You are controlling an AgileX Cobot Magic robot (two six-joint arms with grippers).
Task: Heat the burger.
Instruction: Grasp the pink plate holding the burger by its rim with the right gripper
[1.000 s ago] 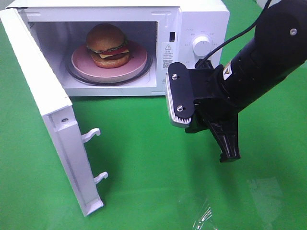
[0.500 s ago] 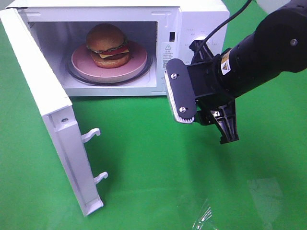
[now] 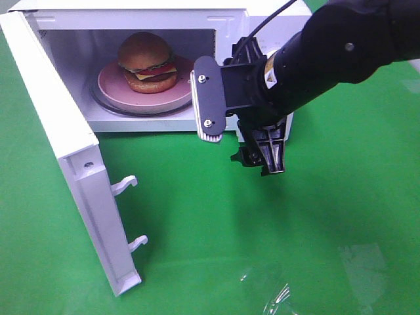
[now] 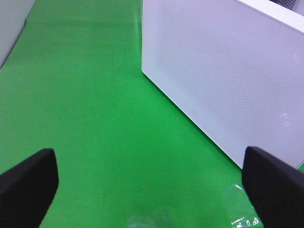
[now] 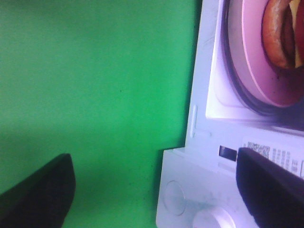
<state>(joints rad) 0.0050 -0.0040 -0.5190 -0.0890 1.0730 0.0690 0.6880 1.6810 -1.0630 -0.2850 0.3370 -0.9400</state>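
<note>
Judging reaching into the microwave the step in hand; moving toward the opening, using the right gripper, spread wide and empty; leaving the door wide open; keeping the left gripper, likewise gaping and empty, clear of the opening; leaving the burger (image 3: 147,62) sitting on the pink plate (image 3: 187,88) inside the microwave (image 3: 236,26); counting two hooks, two grippers, one door, one plate, one burger, one microwave.
</note>
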